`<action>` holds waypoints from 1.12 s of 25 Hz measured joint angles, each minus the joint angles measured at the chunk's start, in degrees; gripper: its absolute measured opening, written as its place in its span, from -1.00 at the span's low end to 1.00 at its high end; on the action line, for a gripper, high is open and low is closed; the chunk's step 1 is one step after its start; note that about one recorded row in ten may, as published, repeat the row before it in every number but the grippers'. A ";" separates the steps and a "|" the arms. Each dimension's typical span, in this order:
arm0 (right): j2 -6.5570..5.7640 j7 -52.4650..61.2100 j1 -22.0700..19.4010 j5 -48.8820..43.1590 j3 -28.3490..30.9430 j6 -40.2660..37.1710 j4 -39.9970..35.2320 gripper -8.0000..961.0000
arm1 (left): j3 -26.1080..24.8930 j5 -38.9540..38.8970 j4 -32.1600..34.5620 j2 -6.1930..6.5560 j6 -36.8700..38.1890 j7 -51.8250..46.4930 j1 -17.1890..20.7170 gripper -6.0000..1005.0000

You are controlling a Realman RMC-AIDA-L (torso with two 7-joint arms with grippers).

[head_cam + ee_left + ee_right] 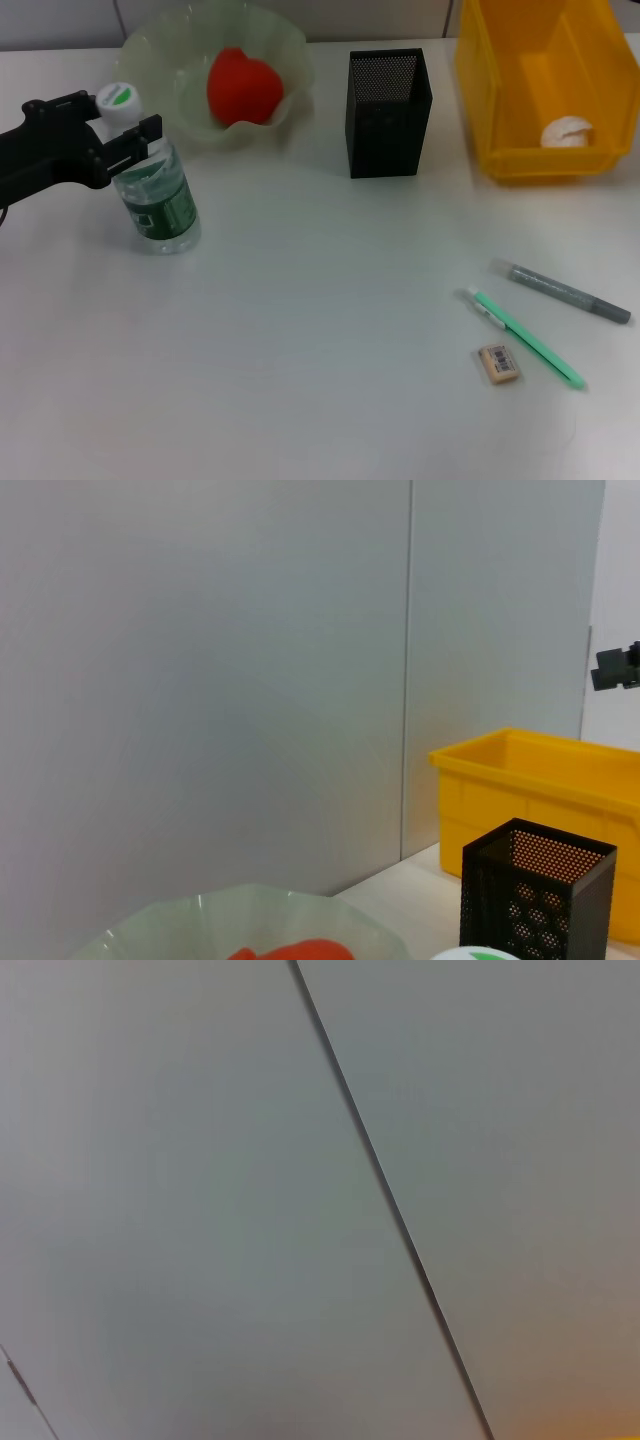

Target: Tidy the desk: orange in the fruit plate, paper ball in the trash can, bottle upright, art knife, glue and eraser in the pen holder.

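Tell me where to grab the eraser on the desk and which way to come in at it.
Take the eraser across its two long sides, coming straight down from above. It lies flat on the desk, label up, so only a top approach gets the jaws around it. The green art knife runs close along one side, so turn the jaws to match the block and keep them narrow.

One orange (244,86), one bottle (155,190), one eraser (499,363), two pens (524,337), one paper ball (566,132).
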 joint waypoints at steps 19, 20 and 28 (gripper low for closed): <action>-0.68 3.13 -0.48 -1.05 -1.11 -8.38 -5.55 0.47 | -6.61 -8.23 5.71 0.42 10.48 0.01 -2.04 0.58; -1.71 7.62 -0.33 -3.02 -2.86 -13.60 -8.92 0.47 | -7.40 -8.67 5.62 0.44 11.05 0.09 -2.51 0.58; -4.62 36.66 7.69 -23.04 -15.33 -34.12 -23.24 0.47 | -13.49 -13.82 -7.77 0.11 11.01 9.26 -10.15 0.57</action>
